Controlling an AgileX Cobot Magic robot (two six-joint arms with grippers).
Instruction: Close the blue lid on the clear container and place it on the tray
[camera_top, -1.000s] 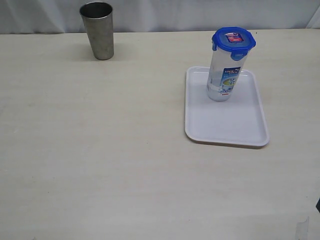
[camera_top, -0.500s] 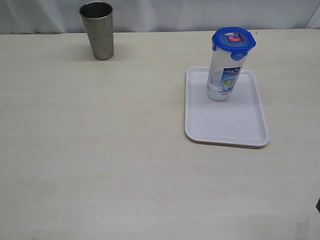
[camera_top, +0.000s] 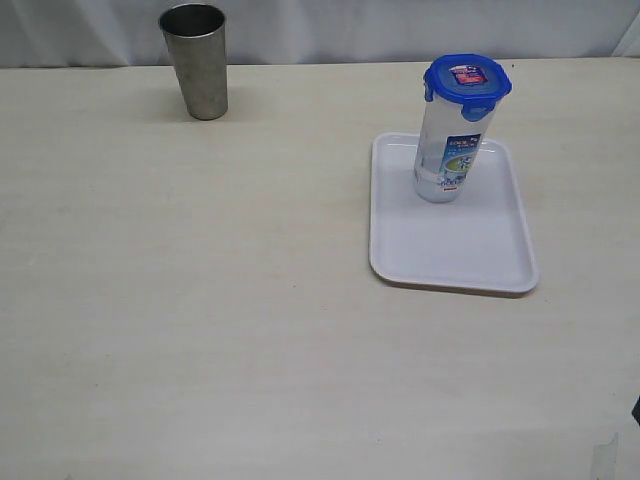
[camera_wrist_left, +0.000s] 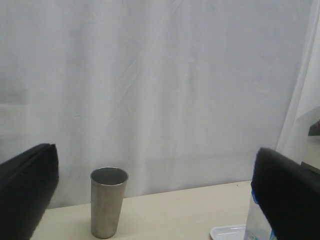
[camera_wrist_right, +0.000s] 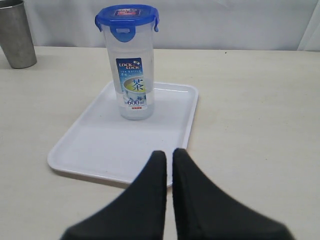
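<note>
Pale wood-grain table. Bears two things directly. Far back on the left, upright and mouth up: grey steel cup. On the right half, lying flat and slightly skewed: white tray, low rim, rounded corners. Well apart from each other.

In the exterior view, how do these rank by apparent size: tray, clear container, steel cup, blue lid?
1. tray
2. clear container
3. steel cup, nearly alike and farther back, so unsure
4. blue lid
</note>
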